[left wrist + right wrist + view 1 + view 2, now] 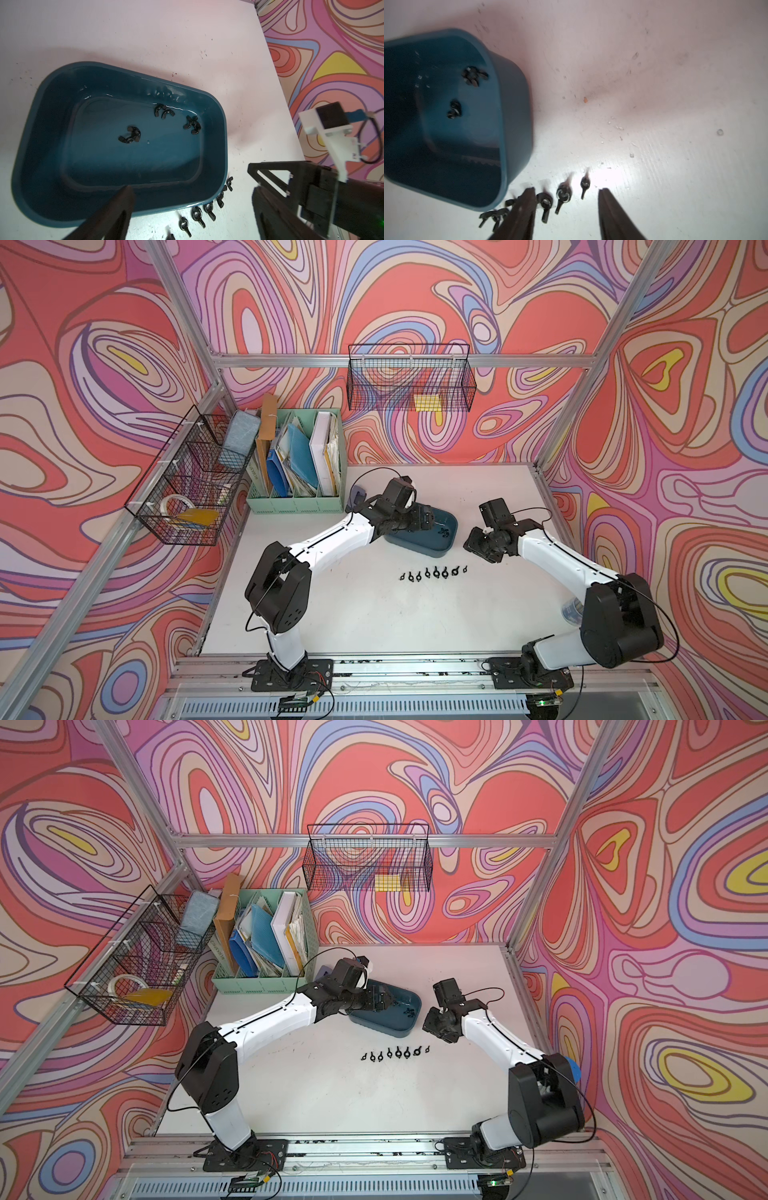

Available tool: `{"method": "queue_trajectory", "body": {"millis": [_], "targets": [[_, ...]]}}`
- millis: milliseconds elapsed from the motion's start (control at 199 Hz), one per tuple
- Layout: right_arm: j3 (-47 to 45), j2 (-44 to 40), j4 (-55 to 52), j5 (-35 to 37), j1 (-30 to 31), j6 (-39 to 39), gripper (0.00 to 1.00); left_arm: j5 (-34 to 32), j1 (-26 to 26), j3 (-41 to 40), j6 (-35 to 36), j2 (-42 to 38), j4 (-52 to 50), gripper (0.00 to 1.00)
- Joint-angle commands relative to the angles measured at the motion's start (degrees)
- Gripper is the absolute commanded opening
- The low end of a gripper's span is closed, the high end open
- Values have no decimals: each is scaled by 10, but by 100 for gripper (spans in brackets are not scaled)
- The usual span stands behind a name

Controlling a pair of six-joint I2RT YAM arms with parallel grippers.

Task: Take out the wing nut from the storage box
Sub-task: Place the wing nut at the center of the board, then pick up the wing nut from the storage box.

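On the white table (374, 614), the teal storage box (417, 547) sits between the two arms, with a few wing nuts (129, 138) loose on its floor. The left gripper (428, 518) hangs over the box, jaws apart and empty. The right gripper (566, 189), likewise released and holding nothing, hovers over the end of the row of wing nuts (432, 572) beside the box.

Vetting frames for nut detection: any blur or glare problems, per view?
Right wrist view: the storage box and the row of wing nuts are smeared by blur, with a blown-out glare patch on the table beside the row. Left wrist view: sharper, but the glossy box floor shows reflections near the wing nuts inside. Both top views: evenly lit, nuts tiny.
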Motion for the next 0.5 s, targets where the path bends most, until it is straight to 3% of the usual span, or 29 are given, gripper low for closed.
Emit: {"method": "queue_trajectory", "body": {"millis": [0,105,165,341,491], "targets": [[15,-32,33,14,1,-22,67,-17,9,55,74,38,-60,81],[23,-36,48,2,1,-30,81,-32,10,96,119,73,-97,69],[27,-34,58,-7,1,-35,98,-46,12,120,142,93,-117,64],[35,-25,72,-11,1,-36,98,-74,15,169,196,141,-165,51],[51,-12,72,-10,0,-43,98,-76,23,192,212,172,-186,46]]}}
